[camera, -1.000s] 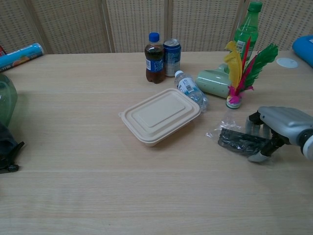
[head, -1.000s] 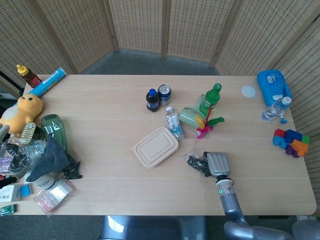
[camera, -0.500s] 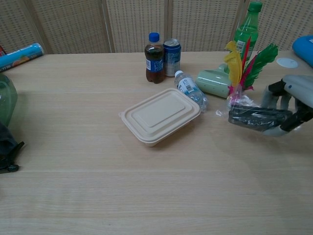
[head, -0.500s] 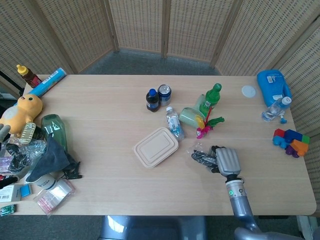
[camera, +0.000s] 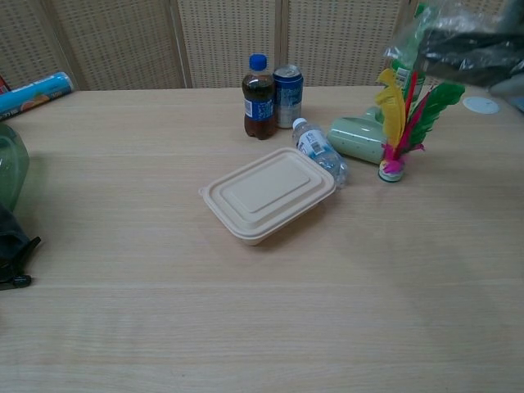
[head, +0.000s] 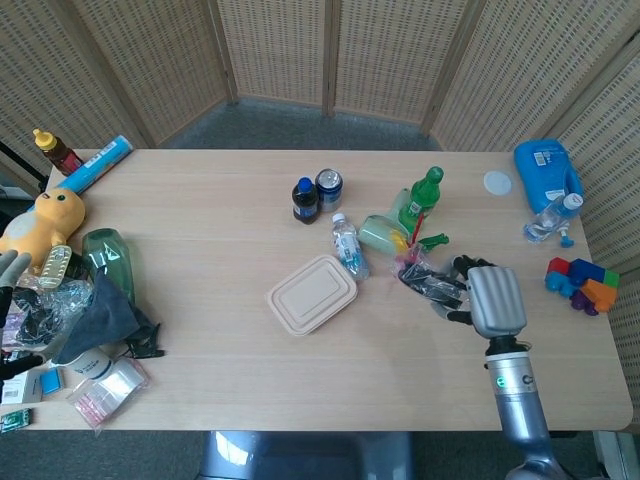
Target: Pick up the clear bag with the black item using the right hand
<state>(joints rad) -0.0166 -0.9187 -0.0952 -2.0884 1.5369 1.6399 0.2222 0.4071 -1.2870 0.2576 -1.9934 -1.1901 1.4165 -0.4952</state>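
Note:
The clear bag with the black item hangs above the table, right of the feather toy, held by the fingers of my right hand. In the chest view the bag is high at the top right corner, crumpled, with the dark item showing through the plastic; the hand itself is almost out of that frame. At the far left edge of the head view a pale bit of my left hand shows among the clutter, too little to tell how its fingers lie.
A beige lidded box lies mid-table, with a lying water bottle, cola bottle, can, green cup, feather toy and green bottle behind. Toy blocks and a blue jug sit at the right.
My right hand has lifted the bag off the table and carried it up and to the right. In the chest view the bag rose from the tabletop to the top right corner.

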